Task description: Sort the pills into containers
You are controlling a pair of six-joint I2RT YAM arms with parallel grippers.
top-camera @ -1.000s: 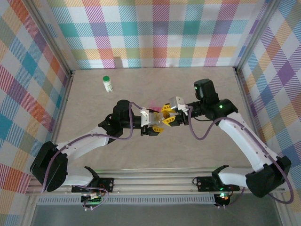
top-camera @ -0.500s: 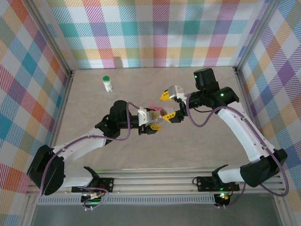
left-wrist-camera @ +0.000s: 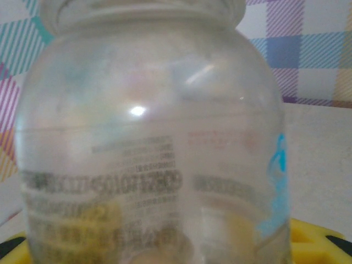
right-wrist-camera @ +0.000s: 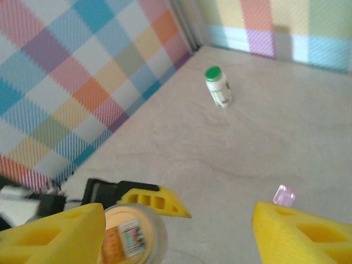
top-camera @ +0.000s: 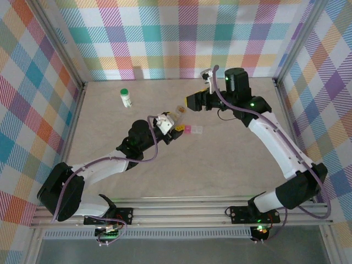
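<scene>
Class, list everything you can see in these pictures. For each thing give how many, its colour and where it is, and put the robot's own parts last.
green-capped bottle: one, white with a green cap, standing on the table at the far left.
small bottle: one, cloudy translucent with a printed label, held in the left gripper.
pill box: one, translucent pink, lying on the table near the middle.
table: one, beige, under everything.
walls: three, pastel plaid, around the table.
arms: two, white and black, reaching in from the near edge.
left gripper: one, yellow fingers shut on the small bottle.
right gripper: one, yellow fingers open and holding nothing, close to the small bottle.
</scene>
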